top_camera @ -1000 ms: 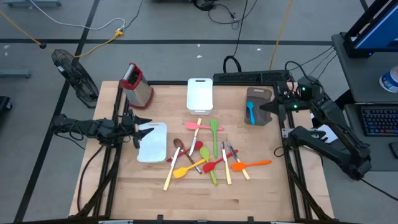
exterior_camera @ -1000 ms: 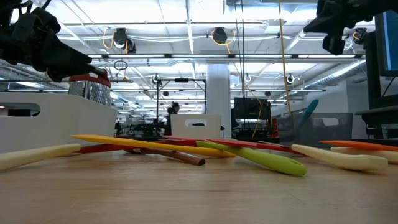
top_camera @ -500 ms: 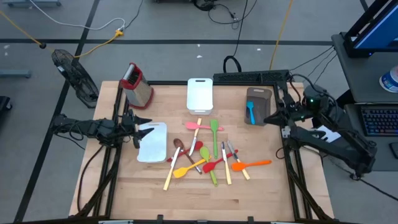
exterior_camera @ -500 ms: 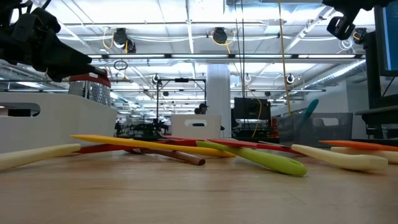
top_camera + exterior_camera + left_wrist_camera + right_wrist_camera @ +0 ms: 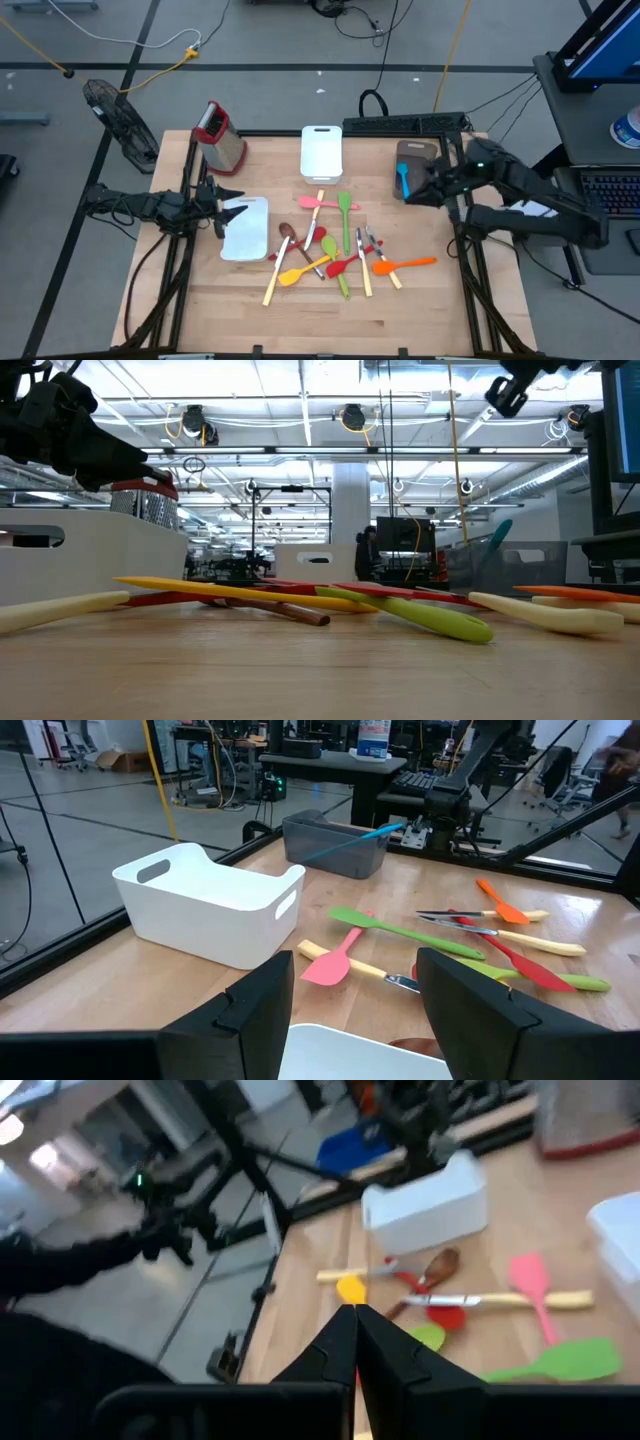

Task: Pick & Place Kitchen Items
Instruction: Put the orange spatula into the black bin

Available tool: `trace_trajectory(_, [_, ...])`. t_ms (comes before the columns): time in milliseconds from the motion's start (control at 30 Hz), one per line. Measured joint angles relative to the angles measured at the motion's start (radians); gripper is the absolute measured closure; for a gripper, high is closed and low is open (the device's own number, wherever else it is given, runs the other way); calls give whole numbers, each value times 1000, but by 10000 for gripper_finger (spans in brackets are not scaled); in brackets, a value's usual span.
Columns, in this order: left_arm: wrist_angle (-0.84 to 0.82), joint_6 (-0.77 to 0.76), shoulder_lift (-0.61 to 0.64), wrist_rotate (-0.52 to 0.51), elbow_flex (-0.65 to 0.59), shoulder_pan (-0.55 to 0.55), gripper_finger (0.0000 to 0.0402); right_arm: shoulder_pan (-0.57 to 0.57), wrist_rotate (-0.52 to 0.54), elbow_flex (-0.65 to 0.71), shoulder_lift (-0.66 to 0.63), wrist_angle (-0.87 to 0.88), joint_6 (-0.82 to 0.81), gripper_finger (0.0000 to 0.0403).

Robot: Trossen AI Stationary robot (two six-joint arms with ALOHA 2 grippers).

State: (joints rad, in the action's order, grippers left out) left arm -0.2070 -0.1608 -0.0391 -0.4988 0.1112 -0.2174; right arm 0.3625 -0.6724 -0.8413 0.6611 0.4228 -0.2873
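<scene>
The kitchen items [image 5: 330, 245] lie in a loose pile on the wooden table's middle: spoons and spatulas in green, red, yellow, pink and orange, some with pale handles. A blue spatula [image 5: 403, 181] leans in the brown tray [image 5: 418, 155] at the far right. My right gripper [image 5: 412, 192] hovers shut beside that tray's near end, above the table, with nothing between its fingers [image 5: 352, 1345]. My left gripper [image 5: 228, 203] waits open over the left white tray [image 5: 248, 232], its fingers [image 5: 255, 1020] wide apart.
A steel box grater [image 5: 222, 138] with a red top stands at the far left corner. A second white tray [image 5: 321, 152] sits at the far middle. Bare wood lies along the table's near edge [image 5: 330, 325]. An orange spatula [image 5: 405, 264] lies at the pile's right.
My right gripper has swung from over the brown tray's right edge toward the table's middle and near side, ending beside the tray's near end. It has rolled on the way and stayed shut. The items have not moved.
</scene>
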Motion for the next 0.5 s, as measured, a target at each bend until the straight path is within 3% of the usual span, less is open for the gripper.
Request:
trace_trajectory(267, [-1, 0, 0, 0, 0, 0, 183, -185, 84, 0, 114, 46, 34, 403])
trace_trajectory(500, [-2, 1, 0, 0, 0, 0, 183, -389, 279, 0, 127, 178, -51, 403])
